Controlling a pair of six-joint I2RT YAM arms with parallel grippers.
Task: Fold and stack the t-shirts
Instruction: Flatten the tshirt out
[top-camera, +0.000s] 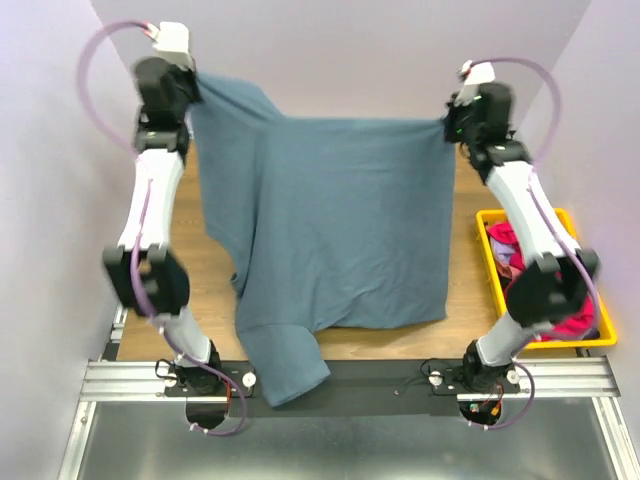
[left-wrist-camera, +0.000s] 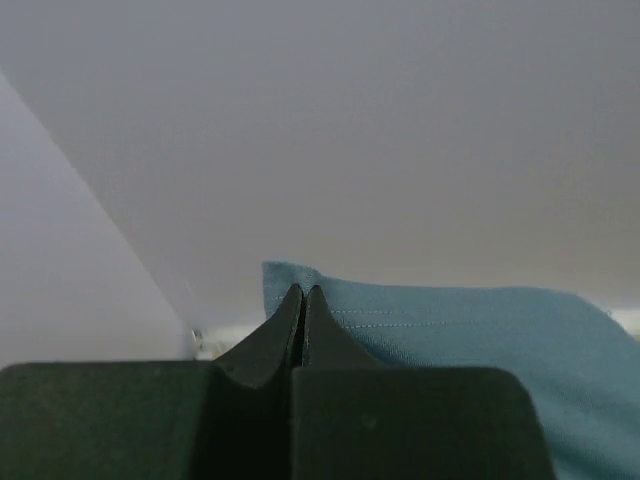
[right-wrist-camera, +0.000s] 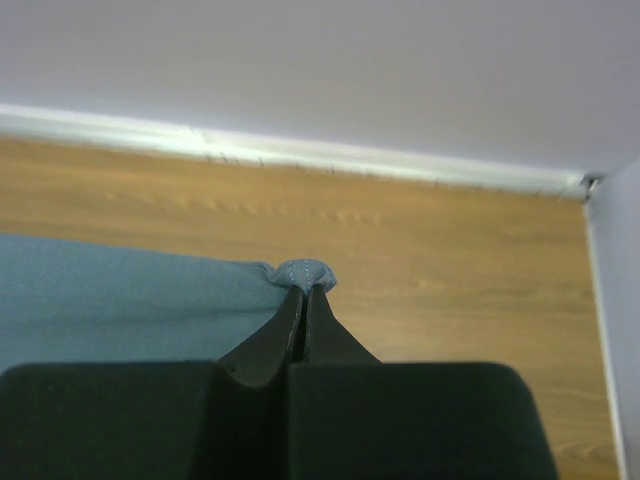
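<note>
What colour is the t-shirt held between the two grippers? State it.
The t-shirt is plain slate blue-grey, no pattern; clearest in the top external view.

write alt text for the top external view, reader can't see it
A slate blue t-shirt is held spread over a wooden table, left fingers and right fingers each shut on a far corner; part of it trails past the near edge. A yellow bin holding pink cloth sits at the right.

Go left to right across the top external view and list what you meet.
left gripper → shirt, held up between both grippers → right gripper → bin
</note>
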